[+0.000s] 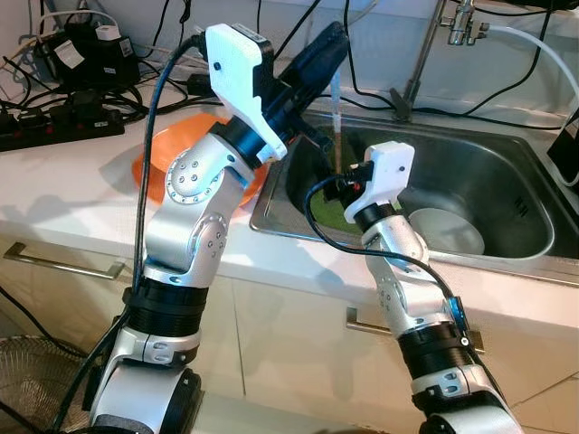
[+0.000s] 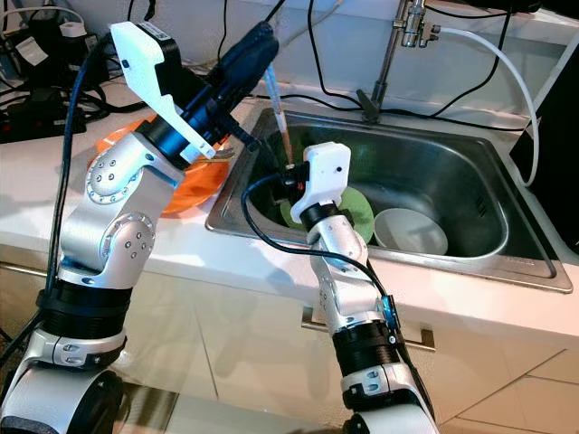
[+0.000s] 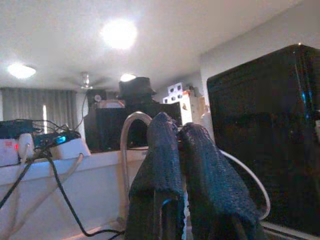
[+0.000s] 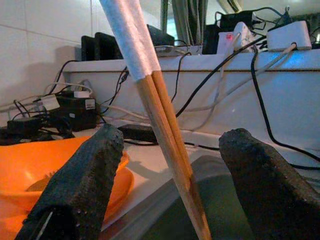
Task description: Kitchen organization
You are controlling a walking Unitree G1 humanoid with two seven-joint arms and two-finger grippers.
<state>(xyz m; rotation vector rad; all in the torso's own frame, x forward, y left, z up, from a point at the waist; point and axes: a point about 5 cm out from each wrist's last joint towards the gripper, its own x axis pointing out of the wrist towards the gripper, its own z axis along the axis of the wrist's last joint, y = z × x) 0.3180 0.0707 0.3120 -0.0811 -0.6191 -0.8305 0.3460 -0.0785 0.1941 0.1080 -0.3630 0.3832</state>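
A pair of wooden chopsticks (image 1: 336, 127) with a white paper sleeve on the upper half stands nearly upright over the left end of the steel sink (image 1: 507, 172). My right gripper (image 4: 175, 132) is open at the sink's left side, its two fingers wide apart on either side of the chopsticks (image 4: 160, 125). My left gripper (image 1: 330, 41) is raised above the sink's left rim, pointing up and away, shut on the chopsticks. The sleeved top of the chopsticks is held between its fingers.
In the sink lie a white bowl (image 1: 448, 231) and a green plate (image 2: 357, 212). An orange bowl (image 2: 194, 194) sits on the counter left of the sink. The tap (image 1: 425, 54) rises behind the sink. Power strips and cables (image 1: 63, 122) crowd the back left.
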